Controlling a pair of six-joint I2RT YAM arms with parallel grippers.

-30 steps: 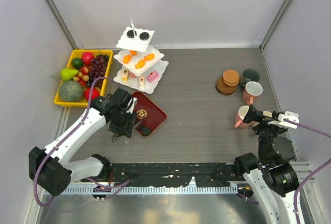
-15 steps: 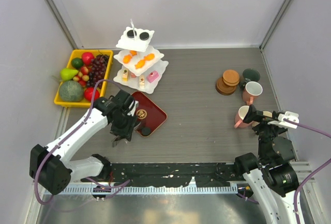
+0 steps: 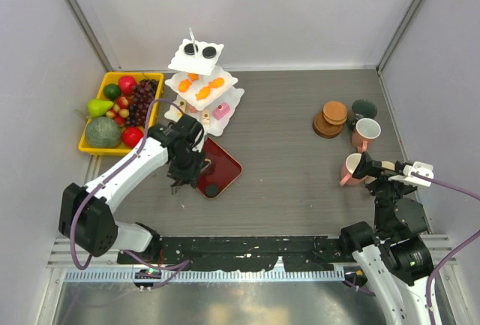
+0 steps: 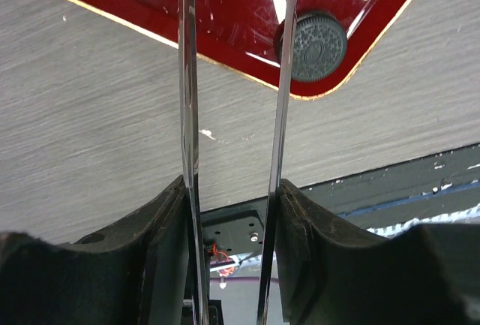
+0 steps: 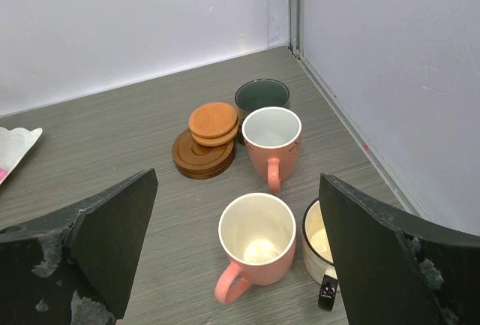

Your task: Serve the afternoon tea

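While the left hand (image 4: 232, 197) was clamped on the metal tongs (image 4: 187, 115), their two blades ran lengthwise away from it, side by side and slightly apart. They crossed the corner of the red tray (image 4: 232, 10), one blade just beside the black round pastry (image 4: 313, 46) lying flat there. Farther back on the tabletop (image 3: 285, 160) stood the three-tier stand (image 3: 184, 64). The right hand (image 5: 238, 182) hung with fingers wide apart above the upright mugs (image 5: 257, 236), near the stacked coasters (image 5: 210, 133).
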